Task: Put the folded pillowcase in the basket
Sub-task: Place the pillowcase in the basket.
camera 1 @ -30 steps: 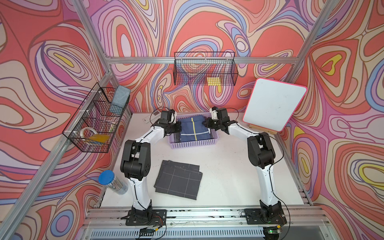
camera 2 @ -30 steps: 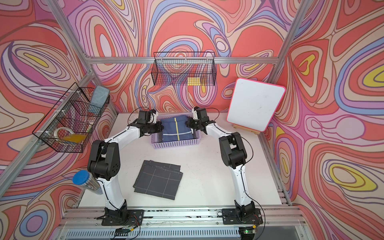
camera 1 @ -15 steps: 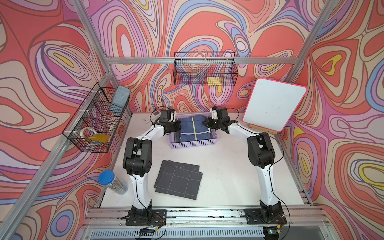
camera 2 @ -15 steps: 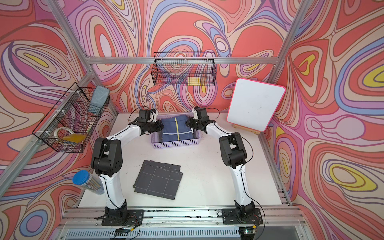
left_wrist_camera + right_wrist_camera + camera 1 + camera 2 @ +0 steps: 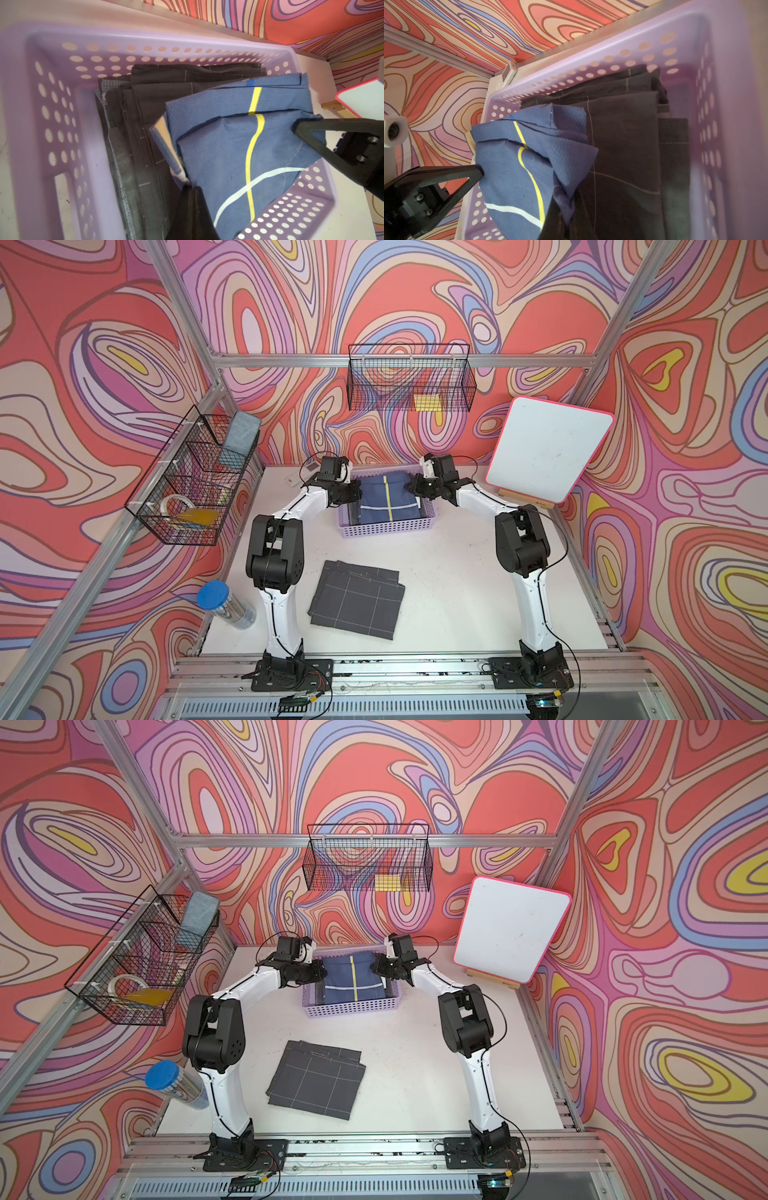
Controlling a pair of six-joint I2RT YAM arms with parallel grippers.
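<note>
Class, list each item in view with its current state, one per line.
blue pillowcase: folded, held aloft, sagging
left pincer: shut on blue pillowcase
right pincer: shut on blue pillowcase
lilac basket: holds folded dark cloths
dark grey pillowcase: folded, outside basket
jar: capped, standing upright

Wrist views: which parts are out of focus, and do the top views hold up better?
Left wrist view: the basket blurs to soft lilac at its near rim, the blue pillowcase crisp down to its weave. Right wrist view: same, near wall smeared, pillowcase sharp. Both top views: even light, soft shadows, no glare, all in focus.
</note>
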